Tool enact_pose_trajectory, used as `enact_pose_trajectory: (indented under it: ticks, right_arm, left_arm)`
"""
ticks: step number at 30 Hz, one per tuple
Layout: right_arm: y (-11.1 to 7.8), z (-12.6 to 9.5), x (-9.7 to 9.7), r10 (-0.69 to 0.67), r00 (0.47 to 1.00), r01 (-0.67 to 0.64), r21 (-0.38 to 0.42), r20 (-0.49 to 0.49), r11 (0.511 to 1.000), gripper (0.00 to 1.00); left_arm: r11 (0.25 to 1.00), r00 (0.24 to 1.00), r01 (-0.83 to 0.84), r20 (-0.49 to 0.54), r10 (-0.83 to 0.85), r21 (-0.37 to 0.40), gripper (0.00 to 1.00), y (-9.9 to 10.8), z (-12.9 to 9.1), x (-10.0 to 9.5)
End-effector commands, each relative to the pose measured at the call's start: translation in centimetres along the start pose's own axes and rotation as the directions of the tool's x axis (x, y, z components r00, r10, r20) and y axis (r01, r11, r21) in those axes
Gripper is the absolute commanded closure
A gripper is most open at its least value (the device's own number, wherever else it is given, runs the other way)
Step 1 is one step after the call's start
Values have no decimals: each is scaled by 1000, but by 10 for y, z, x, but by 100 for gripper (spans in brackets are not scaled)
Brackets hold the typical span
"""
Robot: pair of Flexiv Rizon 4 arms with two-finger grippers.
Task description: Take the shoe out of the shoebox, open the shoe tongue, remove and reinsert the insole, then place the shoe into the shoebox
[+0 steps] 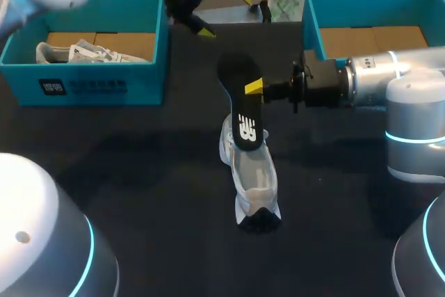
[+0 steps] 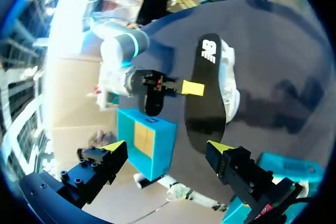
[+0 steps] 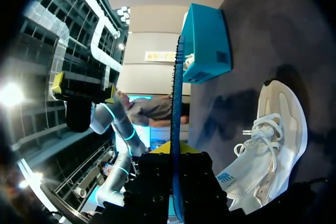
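Right claw (image 1: pixel 254 87) pinching the black insole (image 1: pixel 240 106) at its edge and holding it over the white sneaker (image 1: pixel 254 179), which rests on the dark counter (image 1: pixel 139 172) between two teal boxes. Left claw (image 2: pixel 165 146) spread, empty, raised beyond the insole. The left shoebox (image 1: pixel 83 87) contains a second sneaker (image 1: pixel 90 52); the right shoebox (image 1: pixel 311 26) shows its cardboard floor.

Silver arms (image 1: pixel 410 95), cyan rings (image 1: pixel 411 137), yellow-tipped tools (image 2: pixel 168 146).
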State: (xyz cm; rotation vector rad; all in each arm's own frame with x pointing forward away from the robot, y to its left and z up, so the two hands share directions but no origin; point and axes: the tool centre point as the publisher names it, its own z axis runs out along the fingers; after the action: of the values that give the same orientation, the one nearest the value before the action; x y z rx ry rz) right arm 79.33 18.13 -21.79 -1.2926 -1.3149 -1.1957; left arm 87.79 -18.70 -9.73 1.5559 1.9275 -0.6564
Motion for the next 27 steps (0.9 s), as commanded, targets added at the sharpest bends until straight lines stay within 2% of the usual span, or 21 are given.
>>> enact_pose_trajectory:
  ticks: [1,8,11,12,16,20,21,27]
  right_arm:
    - [-1,1,-1,0,1000,0,-3,-1,1000,100]
    - [-1,1,-1,0,1000,0,-3,-1,1000,100]
    - [-1,1,-1,0,1000,0,-3,-1,1000,100]
    - [-1,1,-1,0,1000,0,-3,-1,1000,100]
    - [-1,1,-1,0,1000,0,-3,-1,1000,100]
    - [-1,1,-1,0,1000,0,-3,-1,1000,100]
    - [-1,1,-1,0,1000,0,-3,-1,1000,100]
    - [-1,1,-1,0,1000,0,-3,-1,1000,100]
  left_arm:
    - [992,934,80,355,-40,-98,0,-7,-3,17]
    - [992,934,80,355,-40,-98,0,-7,-3,17]
    - [993,915,86,401,-45,-85,0,-10,2,29]
    - [992,894,110,441,-75,-54,0,-10,3,33]
    - [989,868,142,484,-109,-32,0,-7,12,50]
    - [989,822,143,554,-133,26,0,-10,1,59]
    - [991,817,128,563,-123,31,0,-11,-6,61]
    - [991,817,128,563,-123,31,0,-11,-6,61]
